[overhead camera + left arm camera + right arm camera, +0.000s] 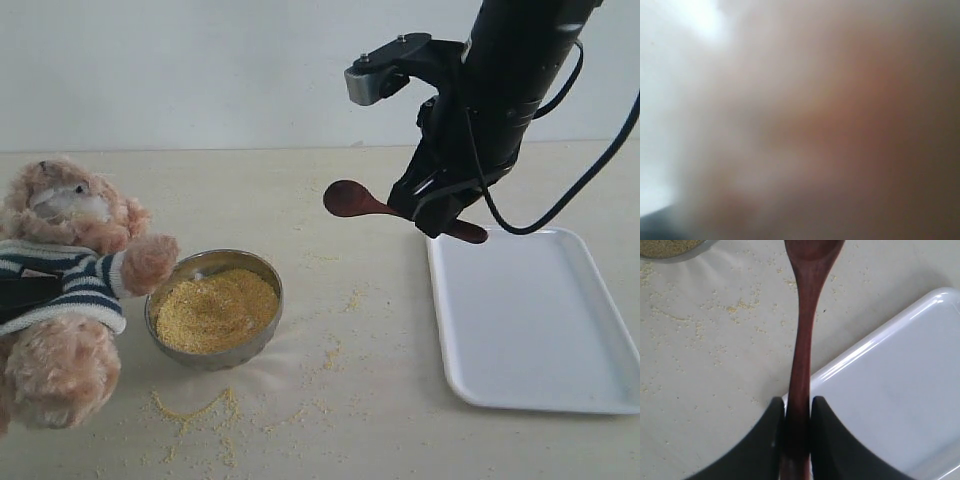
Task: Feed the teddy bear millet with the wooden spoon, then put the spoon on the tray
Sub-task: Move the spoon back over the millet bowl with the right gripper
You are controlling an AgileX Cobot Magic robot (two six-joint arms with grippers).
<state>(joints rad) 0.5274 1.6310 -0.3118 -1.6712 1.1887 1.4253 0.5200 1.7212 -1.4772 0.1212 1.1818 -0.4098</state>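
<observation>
On the cream table (350, 420), strewn with stray grains, my right gripper (440, 215) pinches the wooden spoon (350, 198) by its handle, in the air at the edge of the tray (540, 320). The millet (215, 310) fills the steel bowl (262, 268) just beside the teddy bear (70, 290); the left wrist camera shows only a brown blur, as the left gripper is holding the bear

A shiny steel bowl (230, 262) sits on the beige tabletop (250, 190).
</observation>
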